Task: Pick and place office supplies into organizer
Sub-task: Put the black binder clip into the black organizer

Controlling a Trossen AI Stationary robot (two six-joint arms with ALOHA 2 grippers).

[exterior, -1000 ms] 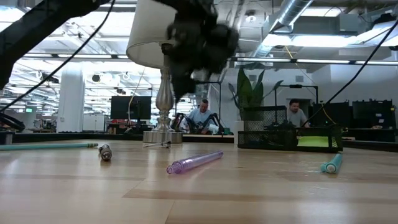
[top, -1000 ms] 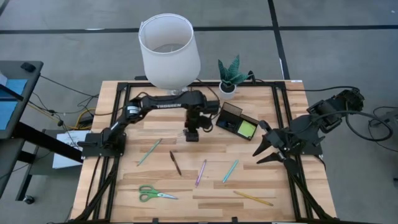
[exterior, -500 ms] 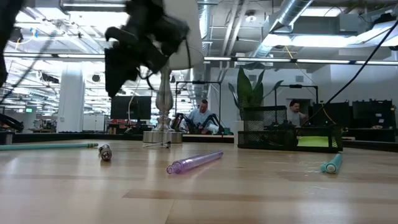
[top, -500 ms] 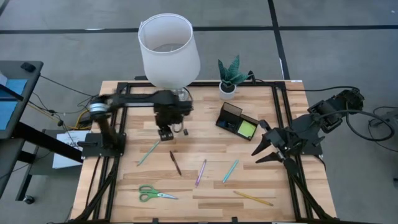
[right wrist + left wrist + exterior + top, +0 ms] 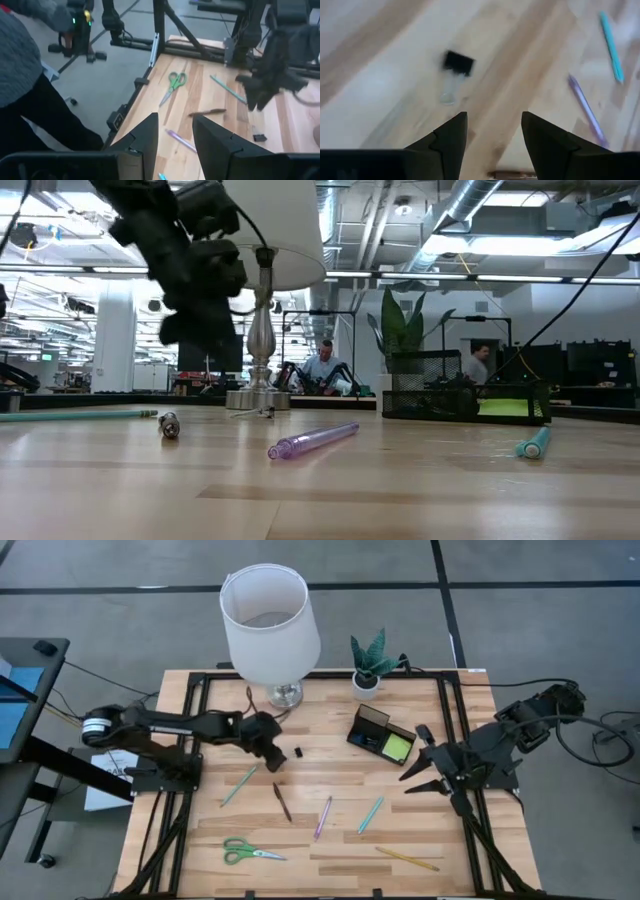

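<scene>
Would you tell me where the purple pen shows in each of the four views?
High view: purple pen, mid-table, between brown pen and teal pen.
Low view: centre foreground.
Left wrist view: beside the teal pen.
Right wrist view: near the brown pen.
Shared landmark: the brown pen.
</scene>
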